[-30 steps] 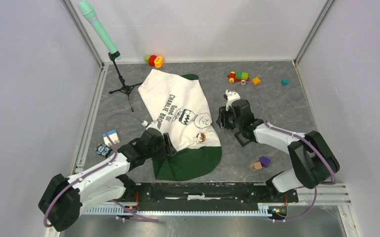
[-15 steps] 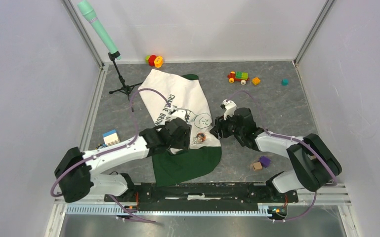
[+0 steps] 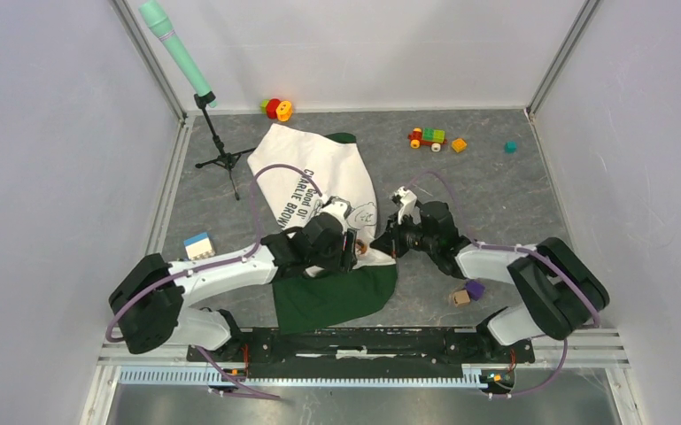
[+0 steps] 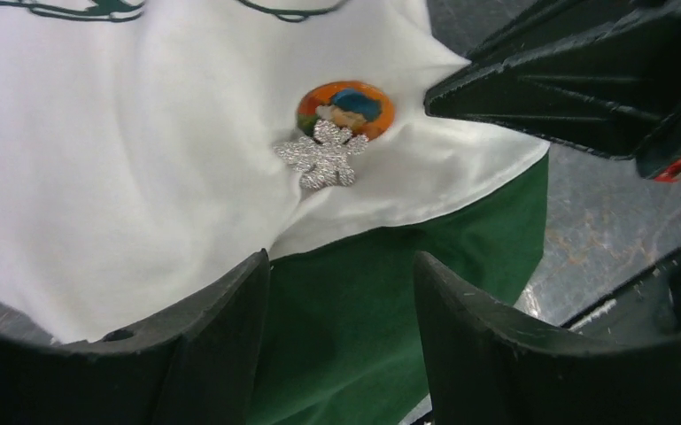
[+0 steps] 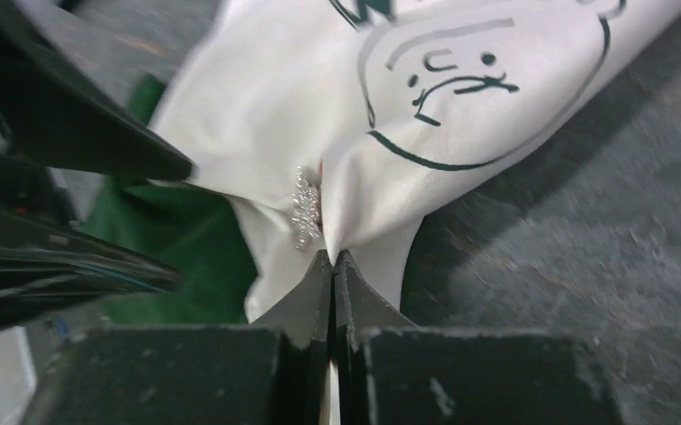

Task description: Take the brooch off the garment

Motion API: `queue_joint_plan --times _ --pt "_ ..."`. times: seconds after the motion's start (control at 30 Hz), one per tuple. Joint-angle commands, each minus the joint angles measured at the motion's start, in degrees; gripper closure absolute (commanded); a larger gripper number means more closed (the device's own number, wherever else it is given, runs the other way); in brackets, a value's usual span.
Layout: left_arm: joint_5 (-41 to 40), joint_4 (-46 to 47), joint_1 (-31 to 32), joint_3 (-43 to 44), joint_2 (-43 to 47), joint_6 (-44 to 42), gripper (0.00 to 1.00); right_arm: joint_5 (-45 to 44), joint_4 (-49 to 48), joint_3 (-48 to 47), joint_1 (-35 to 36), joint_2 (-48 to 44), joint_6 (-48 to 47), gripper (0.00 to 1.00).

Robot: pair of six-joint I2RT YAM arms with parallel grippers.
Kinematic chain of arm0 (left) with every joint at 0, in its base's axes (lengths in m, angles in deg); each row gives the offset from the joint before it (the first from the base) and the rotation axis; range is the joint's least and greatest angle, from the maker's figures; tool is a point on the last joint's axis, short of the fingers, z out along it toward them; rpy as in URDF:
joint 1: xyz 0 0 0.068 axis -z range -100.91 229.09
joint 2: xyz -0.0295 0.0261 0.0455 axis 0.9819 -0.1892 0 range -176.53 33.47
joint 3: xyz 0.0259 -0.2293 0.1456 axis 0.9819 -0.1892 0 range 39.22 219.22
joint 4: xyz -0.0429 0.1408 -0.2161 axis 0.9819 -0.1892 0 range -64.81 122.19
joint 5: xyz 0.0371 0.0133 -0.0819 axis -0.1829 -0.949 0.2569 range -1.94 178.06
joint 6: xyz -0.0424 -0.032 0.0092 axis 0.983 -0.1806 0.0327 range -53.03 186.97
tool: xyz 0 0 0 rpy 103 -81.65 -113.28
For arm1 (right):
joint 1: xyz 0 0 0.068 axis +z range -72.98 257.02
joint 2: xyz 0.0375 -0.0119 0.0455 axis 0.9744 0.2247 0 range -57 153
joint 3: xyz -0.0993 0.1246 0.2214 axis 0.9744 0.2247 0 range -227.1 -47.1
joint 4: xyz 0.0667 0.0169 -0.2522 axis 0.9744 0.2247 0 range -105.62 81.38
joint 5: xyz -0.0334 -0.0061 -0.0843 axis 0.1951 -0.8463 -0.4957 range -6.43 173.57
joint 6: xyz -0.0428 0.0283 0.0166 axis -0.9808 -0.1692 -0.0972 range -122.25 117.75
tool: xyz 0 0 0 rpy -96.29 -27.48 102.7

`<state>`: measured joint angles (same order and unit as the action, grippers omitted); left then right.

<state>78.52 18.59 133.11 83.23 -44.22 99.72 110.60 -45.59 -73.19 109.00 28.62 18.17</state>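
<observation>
Back: red-yellow toy [image 3: 276, 109]; toy car [image 3: 427, 137]; orange block [image 3: 459, 144]; teal block [image 3: 511, 147]
Left: tripod [image 3: 221, 152] holding green tube [image 3: 175, 50]; blue-white block [image 3: 198, 244]
Right: purple block [image 3: 475, 289]

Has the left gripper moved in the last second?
Yes. The left gripper has swung right, away from the blue-and-white block and across the garment, toward the silver brooch.

White garment [image 4: 97, 177] with dark cartoon print and green hem, glittery silver brooch [image 4: 323, 155], orange-and-blue badge [image 4: 347, 104]
</observation>
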Motion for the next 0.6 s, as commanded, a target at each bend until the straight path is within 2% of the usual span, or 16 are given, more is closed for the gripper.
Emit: queue_joint_plan --times 0.0,0.07,0.3,0.57 --pt "8.45 12.25 0.1 -4.89 6.2 -5.41 0.33 7.26 -6.58 -0.28 0.12 -8.18 4.49 1.0" --pt "9.18 16.76 0.12 -7.36 8.96 -4.87 0.33 9.04 -6.01 -0.2 0.13 -10.9 5.22 1.0" --pt "8.78 23.65 0.06 -12.49 17.34 -1.76 0.38 10.83 -2.28 -1.38 0.23 -16.99 7.3 1.0" --pt "4.64 22.83 0.08 -14.77 21.41 6.57 0.4 9.17 -0.26 -1.56 0.52 -20.56 8.97 1.0"
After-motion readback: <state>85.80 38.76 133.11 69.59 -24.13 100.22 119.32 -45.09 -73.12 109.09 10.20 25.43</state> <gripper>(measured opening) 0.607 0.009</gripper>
